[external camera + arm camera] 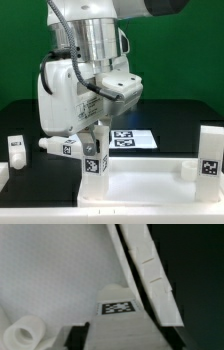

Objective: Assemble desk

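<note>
Gripper point(98, 140) seemingly clamped on an upright leg point(94, 168) above the tabletop point(150, 182).
Likely light, stiff, slick plastic; hold its flat sides squarely.

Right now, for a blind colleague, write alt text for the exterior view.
The tool holds a tagged white leg upright at one end of the tabletop panel. Other legs sit on the black table to the left and in the panel to the right, the marker board behind.
</note>
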You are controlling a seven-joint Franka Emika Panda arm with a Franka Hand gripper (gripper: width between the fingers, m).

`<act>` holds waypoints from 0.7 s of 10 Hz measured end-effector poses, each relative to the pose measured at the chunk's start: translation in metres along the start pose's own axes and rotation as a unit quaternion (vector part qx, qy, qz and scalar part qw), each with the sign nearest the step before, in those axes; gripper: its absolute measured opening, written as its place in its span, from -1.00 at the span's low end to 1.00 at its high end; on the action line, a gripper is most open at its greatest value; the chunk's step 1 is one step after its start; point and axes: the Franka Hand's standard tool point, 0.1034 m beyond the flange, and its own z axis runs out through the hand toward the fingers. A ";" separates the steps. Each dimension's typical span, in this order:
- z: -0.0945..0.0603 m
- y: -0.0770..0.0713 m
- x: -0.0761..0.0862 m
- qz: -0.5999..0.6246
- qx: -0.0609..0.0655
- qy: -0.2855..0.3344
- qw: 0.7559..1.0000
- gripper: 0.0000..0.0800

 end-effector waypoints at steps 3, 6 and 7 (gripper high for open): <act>-0.001 0.001 -0.001 0.012 -0.001 -0.001 1.000 0.10; -0.041 -0.006 -0.023 -0.016 0.014 -0.025 0.999 0.58; -0.052 -0.002 -0.029 -0.018 0.007 -0.033 0.999 0.61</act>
